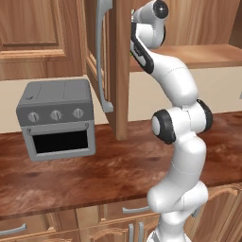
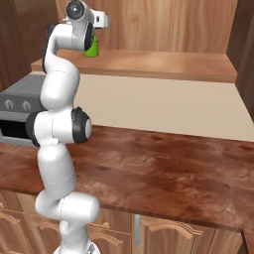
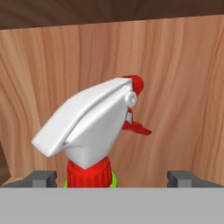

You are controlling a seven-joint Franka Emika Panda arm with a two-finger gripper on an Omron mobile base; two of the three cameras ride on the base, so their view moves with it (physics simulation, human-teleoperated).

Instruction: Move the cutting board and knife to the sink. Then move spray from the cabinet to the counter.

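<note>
The spray [image 3: 92, 127] stands upright on the shelf of the open cabinet [image 2: 163, 64], its white trigger head and red collar close in front of the hand. My gripper [image 3: 112, 179] is open, one fingertip on each side of the bottle's red neck, with gaps between them and the neck. From the right base view the green bottle [image 2: 91, 49] sits just behind the raised hand. The cabinet door [image 1: 120, 71] hangs open to the left of the arm. Below lies the counter [image 1: 94, 175]. The cutting board, knife and sink are out of view.
A grey toaster oven [image 1: 56, 120] stands on the counter left of the arm. The open door's long grey handle [image 1: 101, 56] hangs beside the forearm. The cabinet's back wall [image 3: 175, 87] is close behind the bottle. Lower cabinets [image 2: 168, 235] run under the counter.
</note>
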